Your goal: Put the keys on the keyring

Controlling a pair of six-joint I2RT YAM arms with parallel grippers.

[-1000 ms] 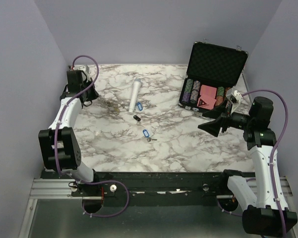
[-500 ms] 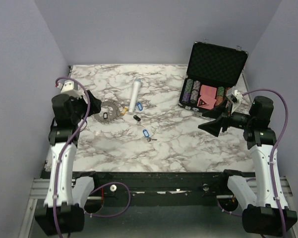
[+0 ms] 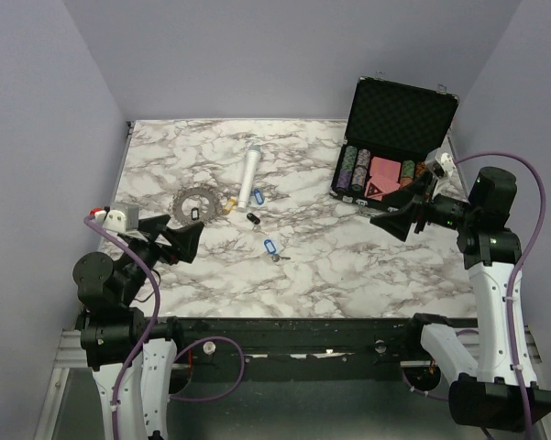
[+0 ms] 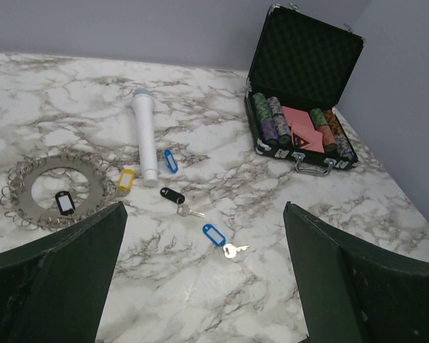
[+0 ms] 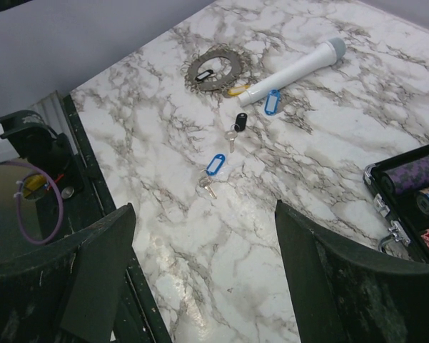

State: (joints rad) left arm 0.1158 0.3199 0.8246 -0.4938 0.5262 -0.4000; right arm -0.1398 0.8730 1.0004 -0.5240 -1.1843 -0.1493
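Note:
The grey toothed keyring (image 3: 197, 203) lies flat at the left of the marble table, with a black-tagged key (image 4: 64, 203) resting on it. A yellow-tagged key (image 4: 126, 179) lies at its right rim. Three more keys lie loose: one blue tag (image 4: 170, 160) beside the white cylinder, one black tag (image 4: 173, 195), and one blue tag (image 3: 271, 248) nearest the centre. My left gripper (image 3: 179, 243) hangs open and empty, near and left of the ring. My right gripper (image 3: 399, 215) hovers open and empty by the case. In the right wrist view the keyring (image 5: 214, 71) is far off.
A white cylinder (image 3: 249, 176) lies right of the ring. An open black case (image 3: 394, 137) of poker chips stands at the back right. Purple walls close in the table on three sides. The black front rail (image 5: 93, 186) runs along the near edge.
My left arm has pulled back from the keyring toward the near left and its gripper has opened, uncovering the ring with the black-tagged key on it. The right gripper rose slightly.

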